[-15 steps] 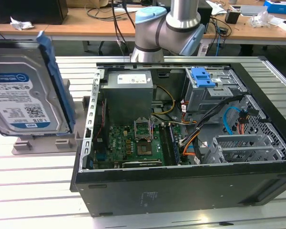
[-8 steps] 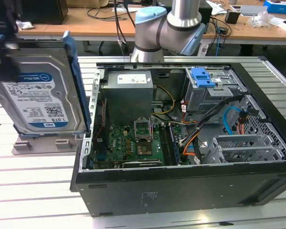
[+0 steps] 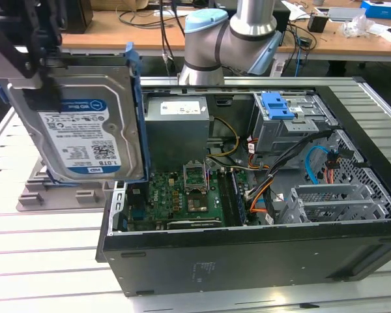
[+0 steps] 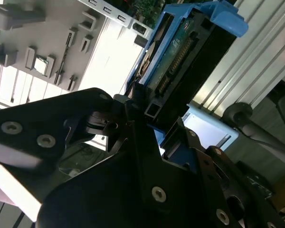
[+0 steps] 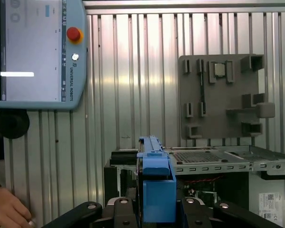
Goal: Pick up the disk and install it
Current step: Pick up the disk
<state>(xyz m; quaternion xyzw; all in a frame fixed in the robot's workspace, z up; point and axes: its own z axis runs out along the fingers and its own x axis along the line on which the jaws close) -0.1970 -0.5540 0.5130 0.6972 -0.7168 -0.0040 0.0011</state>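
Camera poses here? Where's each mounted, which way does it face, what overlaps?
Exterior view: off-robot, looking down into the open black computer case; grey-and-blue arm behind, silver blue-framed disk up close.
First wrist view: on the arm, facing over the black claw across the ribbed metal table; a person's hand in frame.
Second wrist view: on the arm, facing along the claw at the disk's connector edge.
Shared: the clamped disk.

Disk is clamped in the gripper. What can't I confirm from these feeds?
- Exterior view: the gripper is cut off by the top edge, above the disk.
- First wrist view: the disk is edge-on, so its faces are hidden.
- Exterior view: the drive cage walls hide its slots.
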